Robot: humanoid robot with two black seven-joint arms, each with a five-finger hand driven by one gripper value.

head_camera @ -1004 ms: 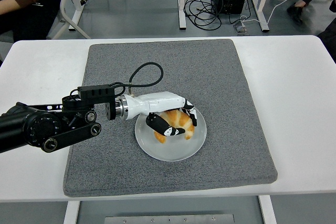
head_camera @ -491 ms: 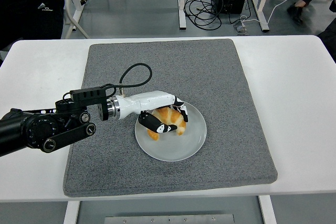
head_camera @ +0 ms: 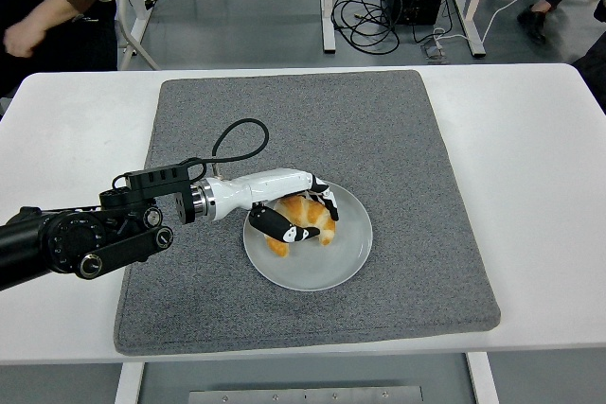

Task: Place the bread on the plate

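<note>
We see the left hand (head_camera: 301,218) with its fingers closed around the bread (head_camera: 305,215), which sits over the left part of the plate (head_camera: 322,267), toward its rim. The plate lies on the mat (head_camera: 398,139), nearer the mat's front edge than its back. We judge the bread light, soft and easily crushed, with a flaky crust that sheds crumbs; we would hold it loosely across its thick middle, not the thin ends. We cannot tell whether it already rests on the plate.
</note>
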